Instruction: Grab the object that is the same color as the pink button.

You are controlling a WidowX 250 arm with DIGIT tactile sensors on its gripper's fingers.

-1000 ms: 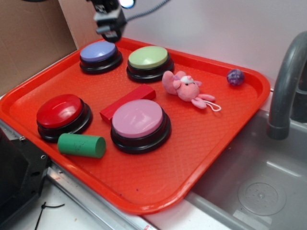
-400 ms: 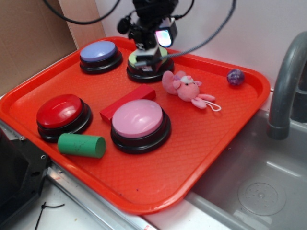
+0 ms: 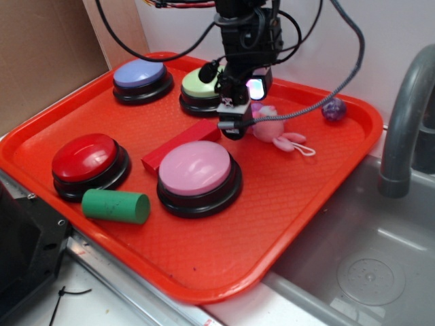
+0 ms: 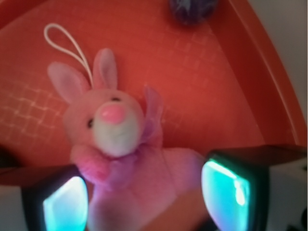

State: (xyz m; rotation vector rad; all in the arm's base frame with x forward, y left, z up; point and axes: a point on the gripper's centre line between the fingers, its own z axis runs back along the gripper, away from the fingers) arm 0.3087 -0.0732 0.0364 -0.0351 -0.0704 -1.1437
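I have the gripper [image 4: 144, 202] spread open at the bottom of the wrist frame, pads [image 4: 226, 192] flanking the pink plush toy [image 4: 120, 149], which lies mid-tray right of centre. My worry: closing now may pinch only loose fur, or snag its white string loop [image 4: 67, 45].

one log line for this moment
phase: pre-grasp | claw: open, straddling pink plush toy | toy: lying on red tray | pink button: untouched
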